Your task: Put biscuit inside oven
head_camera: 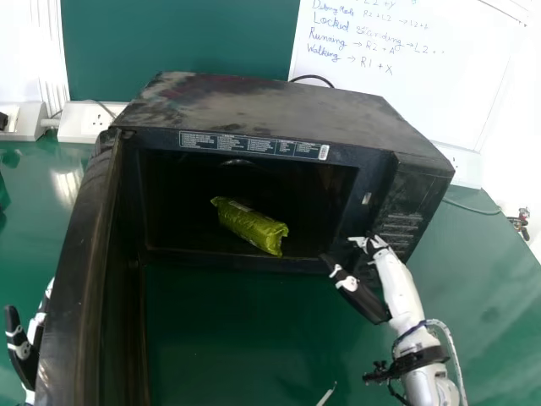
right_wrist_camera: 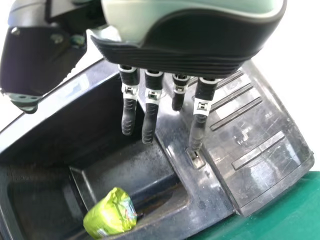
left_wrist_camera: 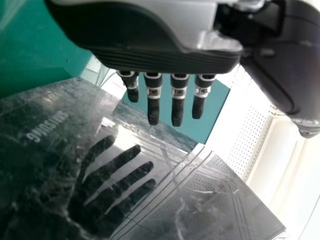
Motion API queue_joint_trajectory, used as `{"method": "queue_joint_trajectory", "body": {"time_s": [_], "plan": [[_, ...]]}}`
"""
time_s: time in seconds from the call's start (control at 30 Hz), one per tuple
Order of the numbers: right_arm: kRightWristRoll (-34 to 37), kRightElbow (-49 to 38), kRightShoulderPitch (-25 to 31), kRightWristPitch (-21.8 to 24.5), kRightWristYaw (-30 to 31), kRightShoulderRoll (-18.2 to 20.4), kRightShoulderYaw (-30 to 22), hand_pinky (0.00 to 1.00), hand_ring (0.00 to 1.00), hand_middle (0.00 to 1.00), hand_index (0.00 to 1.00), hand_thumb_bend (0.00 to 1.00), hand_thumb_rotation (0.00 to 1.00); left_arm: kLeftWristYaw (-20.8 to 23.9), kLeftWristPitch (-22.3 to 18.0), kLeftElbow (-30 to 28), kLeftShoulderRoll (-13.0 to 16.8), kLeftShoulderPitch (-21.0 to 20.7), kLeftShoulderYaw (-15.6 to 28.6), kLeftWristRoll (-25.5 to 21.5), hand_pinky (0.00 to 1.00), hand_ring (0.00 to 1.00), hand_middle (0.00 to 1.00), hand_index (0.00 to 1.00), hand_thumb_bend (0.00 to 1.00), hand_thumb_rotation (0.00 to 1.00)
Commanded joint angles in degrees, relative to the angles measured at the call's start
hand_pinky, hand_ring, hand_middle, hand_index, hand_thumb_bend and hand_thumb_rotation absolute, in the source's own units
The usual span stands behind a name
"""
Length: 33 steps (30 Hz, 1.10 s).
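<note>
**Biscuit [head_camera: 249, 227] in the oven [head_camera: 279, 101], door [head_camera: 72, 279] wide open!**

Closest in, down at the lower right of the head view, it's the right hand [head_camera: 396, 283], and its grip is empty: fingers extended, thumb spread well apart from them. It's right up by the oven's front, at the lower part of the control panel [head_camera: 414, 199]; whether it touches there, I can't tell.

Over at the left edge, the left hand [head_camera: 24, 351] is on the outer side of the door, fingers straight and nothing in its grasp. The left wrist view has those fingers over the door's glossy face, with a dark, hand-shaped reflection below them.

The door itself stands swung out toward us on the left, above the green bench [head_camera: 228, 338].

Beyond that, the oven, dusty on top, and there's the biscuit! A shiny green packet, lying on the oven floor just inside the opening, slanted, its nearer end toward the right.

At the back, a black cable [head_camera: 313, 79] loops behind the oven, with a green board [head_camera: 177, 38] and a whiteboard [head_camera: 363, 76] full of handwriting behind.
</note>
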Motion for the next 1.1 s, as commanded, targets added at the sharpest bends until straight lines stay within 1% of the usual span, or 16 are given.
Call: {"method": "queue_joint_trajectory", "body": {"time_s": [0.0,0.2,0.27,0.4,0.5,0.6,0.8,0.97,1.07], "plan": [[1.4,-0.7,1.7,-0.8,-0.7,0.6,-1.3,0.57,0.67,0.72,0.75,0.93,0.24,-0.9,-0.4,0.8,-0.5,-0.4,0.7,-0.5,0.82,0.88,0.91,0.95,0.96,0.65],[3.9,-1.4,3.5,-1.5,-1.1,1.1,-3.5,0.60,0.73,0.76,0.75,0.94,0.26,-1.7,0.1,0.9,-0.7,-0.7,1.1,-1.6,0.83,0.88,0.90,0.95,0.95,0.64],[5.5,-1.2,4.0,-1.9,-1.1,1.2,-4.4,0.61,0.74,0.76,0.75,0.94,0.26,-2.1,0.1,1.1,-0.6,-0.8,1.1,-1.7,0.83,0.88,0.91,0.95,0.95,0.64],[7.0,-0.4,4.8,-3.1,-2.1,1.4,-6.0,0.61,0.74,0.77,0.76,0.93,0.30,-2.9,-0.1,1.7,-0.3,-1.1,1.4,-1.9,0.85,0.89,0.91,0.95,0.95,0.65],[8.7,-0.7,5.1,-1.7,-2.7,2.6,-7.7,0.62,0.76,0.78,0.77,0.91,0.34,-3.5,-0.1,2.2,0.1,-1.3,1.7,-1.8,0.85,0.89,0.91,0.95,0.96,0.66],[9.5,-0.5,5.2,-0.5,-3.7,3.5,-9.2,0.63,0.76,0.78,0.76,0.89,0.38,-5.1,-0.4,2.7,0.2,-1.6,1.9,-2.9,0.86,0.90,0.92,0.95,0.94,0.66],[11.2,0.4,5.5,1.2,-3.1,3.6,-11.1,0.63,0.76,0.77,0.76,0.87,0.41,-7.8,-0.6,3.7,-0.2,-2.3,2.6,-4.1,0.86,0.90,0.93,0.95,0.93,0.65],[20.0,2.2,5.5,1.2,0.8,4.3,-13.3,0.72,0.79,0.80,0.79,0.82,0.39,-8.5,0.0,3.5,-0.3,-2.4,3.2,-5.2,0.85,0.88,0.92,0.94,0.94,0.63],[25.8,4.8,5.1,0.1,2.7,4.9,-15.1,0.74,0.80,0.80,0.78,0.81,0.37,-8.5,0.2,3.5,-0.3,-2.4,3.3,-5.2,0.85,0.89,0.91,0.93,0.94,0.63]]}}
